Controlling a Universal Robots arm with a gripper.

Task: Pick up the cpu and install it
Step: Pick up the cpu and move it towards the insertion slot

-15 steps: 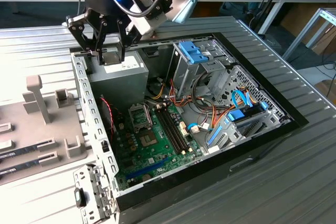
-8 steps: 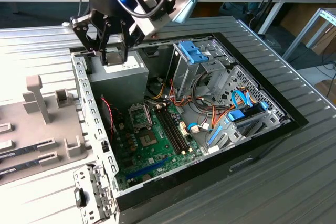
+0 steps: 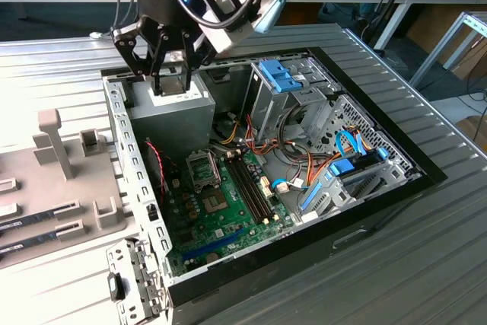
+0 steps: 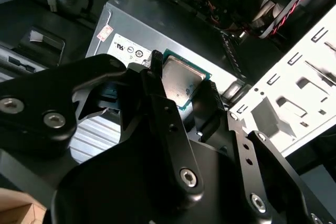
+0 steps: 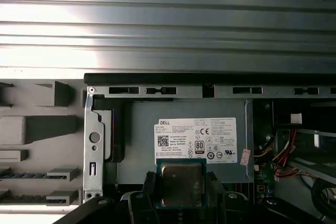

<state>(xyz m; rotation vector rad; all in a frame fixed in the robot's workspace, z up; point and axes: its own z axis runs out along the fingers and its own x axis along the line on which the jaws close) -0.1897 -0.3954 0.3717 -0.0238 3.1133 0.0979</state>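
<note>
Evidently the gripper (image 4: 181,81) is being kept closed on the cpu (image 5: 181,183). In both wrist views its two black fingers (image 5: 148,185) are being pressed against opposite edges of the chip, and the dull metal top is being left bare and facing up. The cpu is probably being held by its edges so that the underside is not being touched and the flat face is being kept level for seating. The cpu is thus being carried right between the fingertips, clear of any surface that can be made out.

Directly beneath it, the grey power supply box (image 5: 142,129) with its white label (image 5: 202,140) is being passed over. In the exterior view the gripper is being held just above that box, at a far corner of the open computer case (image 3: 122,135). The motherboard (image 3: 221,215) is lying lower in the case, and the socket (image 3: 204,173) on it is sitting well apart from the gripper. Whether its frame is open cannot be told. Outside the case, on the exterior view's left, a grey tray (image 3: 68,188) is lying.
</note>
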